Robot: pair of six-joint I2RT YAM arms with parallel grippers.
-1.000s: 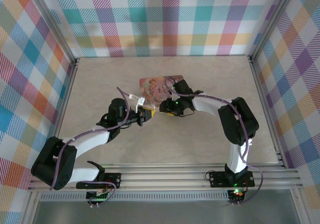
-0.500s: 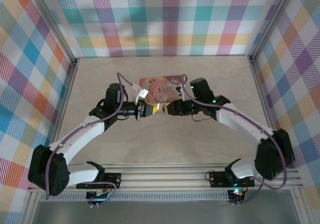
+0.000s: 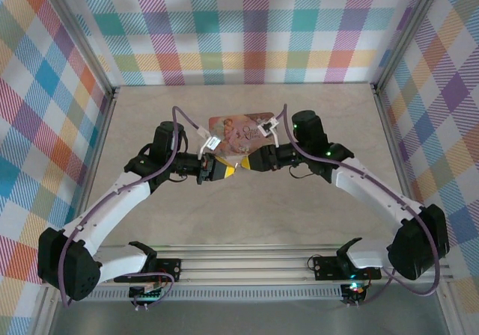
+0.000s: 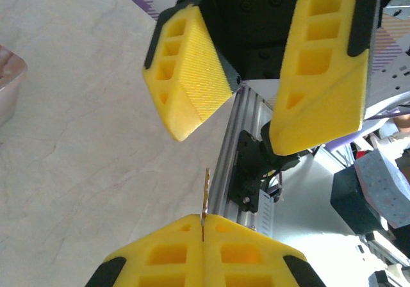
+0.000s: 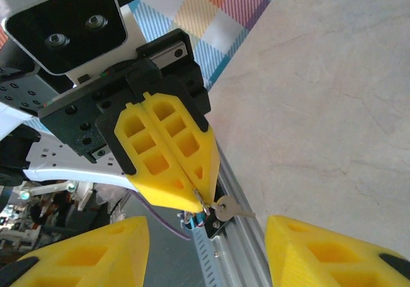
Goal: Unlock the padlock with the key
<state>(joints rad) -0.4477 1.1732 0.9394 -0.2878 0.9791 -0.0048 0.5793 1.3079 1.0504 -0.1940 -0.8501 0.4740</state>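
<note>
My left claw [image 5: 198, 196] is pressed fully together on the key [image 5: 225, 207]. The small silvery piece and its ring poke out from the very tips of the yellow ridged fingers [image 5: 168, 147], with the blade pointing away from them. From the left wrist camera the key reads as a thin brassy sliver standing up out of the seam where the two pads meet. Facing it tip to tip is my right claw [image 4: 230, 139]. Its jaws are parted about halfway with nothing between them, and their open mouth is lined up on the key but clear of it. From overhead, the two claws meet just on the near side of the pink illustrated tin [image 3: 236, 128], with their noses almost touching over its near edge. The left arm comes in from the tin's left and the right arm from its right, so the two arms form a shallow arch. The tin lies flat on the pale marbled tabletop [image 3: 187, 215], roughly midway across it and towards the far half. Beyond the tin and to either side of it stand pastel plaid walls [image 3: 254, 28]. On the near side of the tin, past the bare stretch of table, runs the aluminium rail [image 3: 254, 260] that carries both arm bases.
</note>
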